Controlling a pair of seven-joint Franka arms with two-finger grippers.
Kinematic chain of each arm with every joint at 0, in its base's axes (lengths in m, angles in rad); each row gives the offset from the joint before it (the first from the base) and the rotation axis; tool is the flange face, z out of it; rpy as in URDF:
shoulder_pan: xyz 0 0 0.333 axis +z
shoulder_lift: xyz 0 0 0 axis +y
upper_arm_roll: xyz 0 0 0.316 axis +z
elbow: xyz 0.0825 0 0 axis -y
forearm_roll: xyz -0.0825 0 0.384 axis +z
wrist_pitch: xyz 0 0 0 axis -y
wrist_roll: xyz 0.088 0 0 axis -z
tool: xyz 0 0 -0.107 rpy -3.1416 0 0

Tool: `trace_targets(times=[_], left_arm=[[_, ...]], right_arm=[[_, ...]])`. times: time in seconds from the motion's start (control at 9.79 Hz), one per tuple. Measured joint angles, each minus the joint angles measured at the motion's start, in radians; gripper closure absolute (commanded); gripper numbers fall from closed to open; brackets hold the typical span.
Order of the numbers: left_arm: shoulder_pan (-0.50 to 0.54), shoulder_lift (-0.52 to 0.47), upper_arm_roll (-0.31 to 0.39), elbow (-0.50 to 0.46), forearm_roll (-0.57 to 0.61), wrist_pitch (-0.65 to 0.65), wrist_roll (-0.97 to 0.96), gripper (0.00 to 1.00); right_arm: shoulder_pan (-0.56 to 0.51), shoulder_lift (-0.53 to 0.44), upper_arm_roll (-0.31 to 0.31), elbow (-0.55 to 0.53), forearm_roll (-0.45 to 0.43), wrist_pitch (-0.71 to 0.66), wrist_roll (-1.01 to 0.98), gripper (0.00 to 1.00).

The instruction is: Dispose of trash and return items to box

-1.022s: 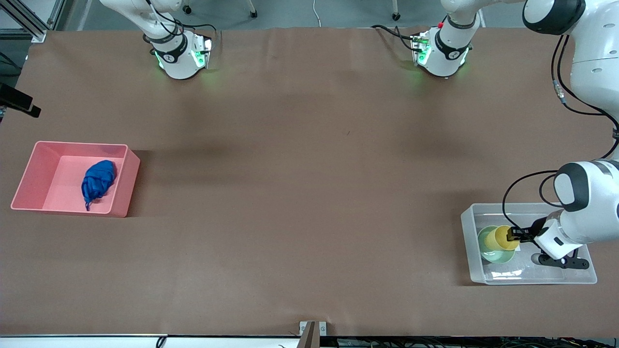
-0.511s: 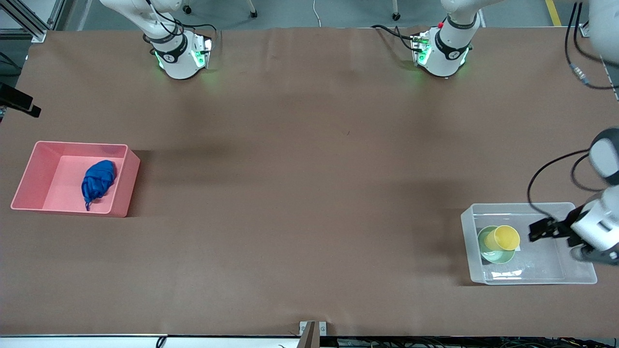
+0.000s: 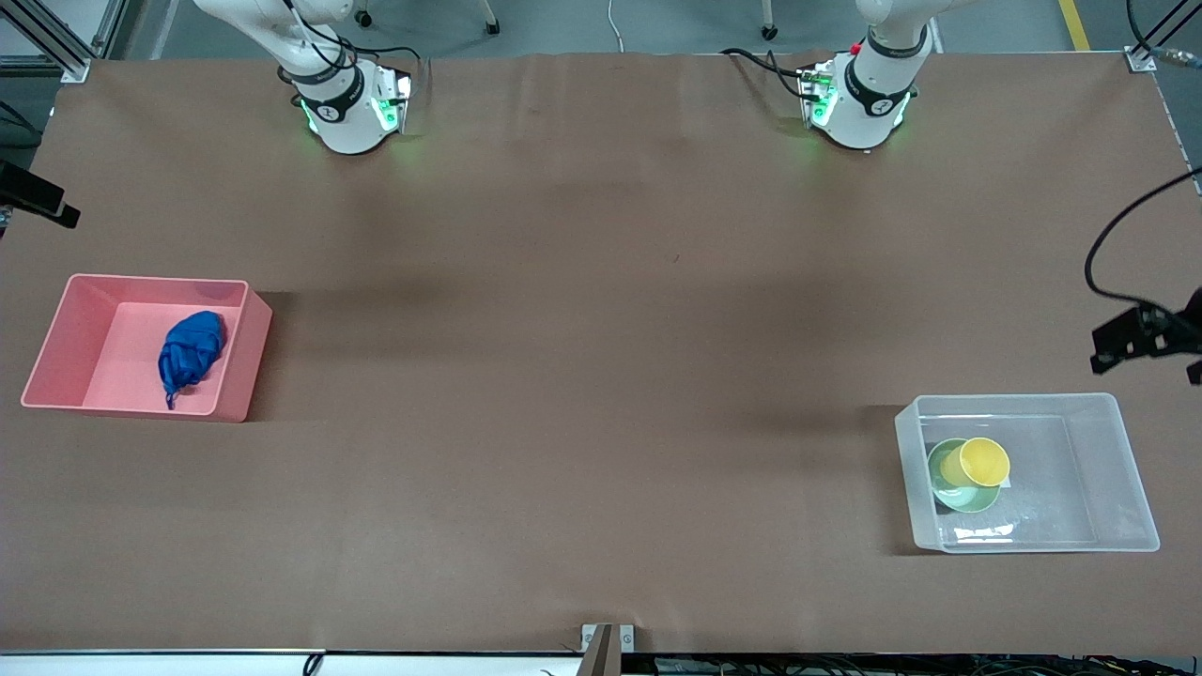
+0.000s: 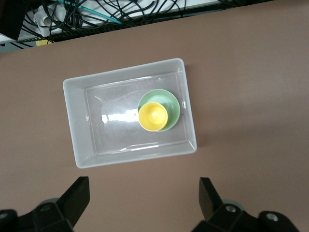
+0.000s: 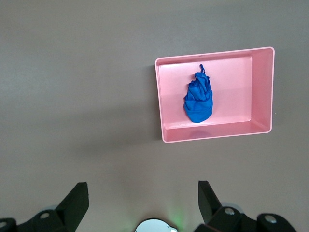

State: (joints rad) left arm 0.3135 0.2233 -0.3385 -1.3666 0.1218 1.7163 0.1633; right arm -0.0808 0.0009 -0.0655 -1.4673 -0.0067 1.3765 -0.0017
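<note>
Brown table point(image 3: 601, 376): crumpled blue trash point(image 3: 191, 353) sits in pink bin point(image 3: 66, 314).

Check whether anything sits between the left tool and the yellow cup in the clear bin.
Nothing visible does. The left tool, open, hangs above the clear bin; the yellow cup sits uncovered in the mint-green bowl.

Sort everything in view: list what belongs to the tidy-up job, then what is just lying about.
Job:
blue trash wad in pink bin
yellow cup in green bowl
clear box
left gripper
right gripper

Lying about:
nothing else on the brown table
</note>
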Motion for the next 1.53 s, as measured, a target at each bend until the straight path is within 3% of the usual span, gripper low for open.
trace_targets(times=[0.2,0.31,0.51,0.72,1.02,1.53], left_arm=[[-0.061,-0.068,0.046,-0.004,-0.046,-0.079,0.009,0.00],[-0.130,-0.103,0.120,-0.015,-0.064,-0.094,0.009,0.00],[-0.244,-0.196,0.251,-0.090,-0.083,-0.103,0.011,0.00],[-0.296,-0.290,0.309,-0.178,-0.088,-0.110,0.011,0.00],[-0.322,-0.312,0.324,-0.211,-0.089,-0.136,-0.078,0.00],[-0.333,-0.236,0.322,-0.183,-0.093,-0.132,-0.111,0.00]], right_arm=[[0.000,0.000,0.000,0.000,0.000,0.000,0.000,0.00],[0.000,0.000,0.000,0.000,0.000,0.000,0.000,0.00],[0.000,0.000,0.000,0.000,0.000,0.000,0.000,0.00],[0.000,0.000,0.000,0.000,0.000,0.000,0.000,0.00],[0.000,0.000,0.000,0.000,0.000,0.000,0.000,0.00],[0.000,0.000,0.000,0.000,0.000,0.000,0.000,0.00]])
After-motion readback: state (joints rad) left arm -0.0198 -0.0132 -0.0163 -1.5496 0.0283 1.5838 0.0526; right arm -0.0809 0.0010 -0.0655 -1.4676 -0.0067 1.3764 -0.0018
